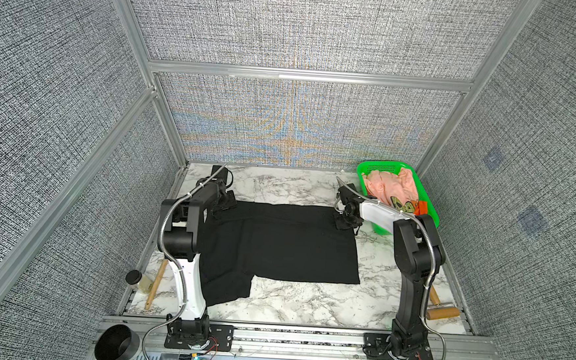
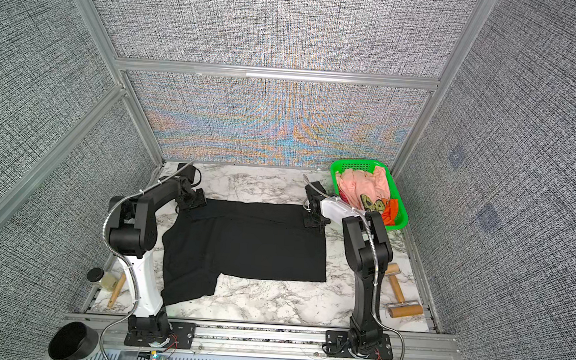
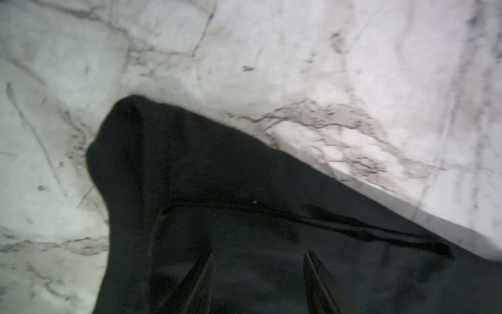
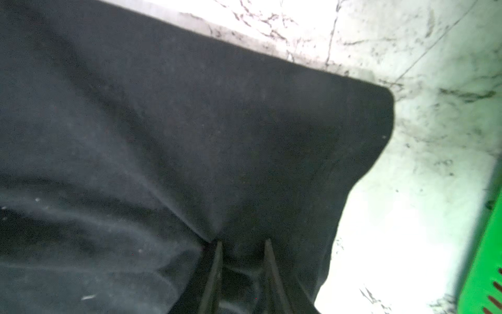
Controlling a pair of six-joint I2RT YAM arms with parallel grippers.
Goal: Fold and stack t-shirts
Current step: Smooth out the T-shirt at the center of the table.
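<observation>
A large black t-shirt (image 1: 276,242) (image 2: 248,243) lies spread on the marble table, plain side up, with one sleeve hanging toward the front left. My left gripper (image 1: 225,206) (image 3: 258,252) is at its far left corner, jaws apart over the cloth (image 3: 217,168). At the far right corner my right gripper (image 1: 344,222) (image 4: 242,240) stands with its jaws drawn in on a pinch of the cloth (image 4: 190,122), creases running to the fingertips. Peach-pink (image 1: 385,188) and orange (image 1: 422,207) t-shirts lie crumpled in the green basket (image 1: 383,166).
The green basket (image 2: 359,162) stands at the far right corner, close beside my right arm. A small jar (image 1: 136,279) and a wooden stick (image 1: 157,282) lie at the left edge. Wooden rollers (image 1: 443,312) lie front right. A black bowl (image 1: 115,347) sits off the table's front left.
</observation>
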